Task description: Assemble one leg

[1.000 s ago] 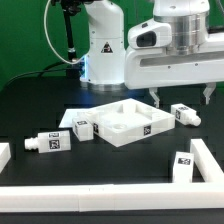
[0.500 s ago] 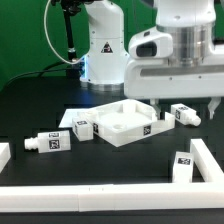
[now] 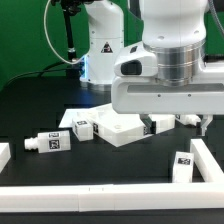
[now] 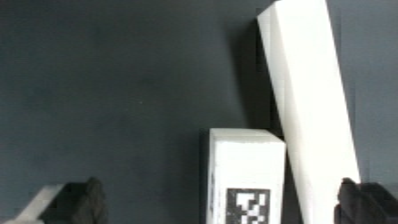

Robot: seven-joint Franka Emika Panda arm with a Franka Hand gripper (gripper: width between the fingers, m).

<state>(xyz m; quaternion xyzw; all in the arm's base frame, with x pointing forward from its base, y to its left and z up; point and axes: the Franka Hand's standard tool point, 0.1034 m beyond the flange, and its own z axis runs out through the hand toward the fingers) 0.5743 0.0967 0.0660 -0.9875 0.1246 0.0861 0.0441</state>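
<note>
end effector (image 3: pixel 177 125) wide, empty | risk: jaws straddle small white rectangular plastic tagged leg (image 4: pixel 246 175) plus long white border bar just beside it | closing likely clamps both, skews leg

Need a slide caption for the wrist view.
Open gripper poised over a small white tagged plastic leg beside the long white border bar.

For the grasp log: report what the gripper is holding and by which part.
Nothing is held. The gripper is open; the leg lies below its fingers, untouched.
</note>
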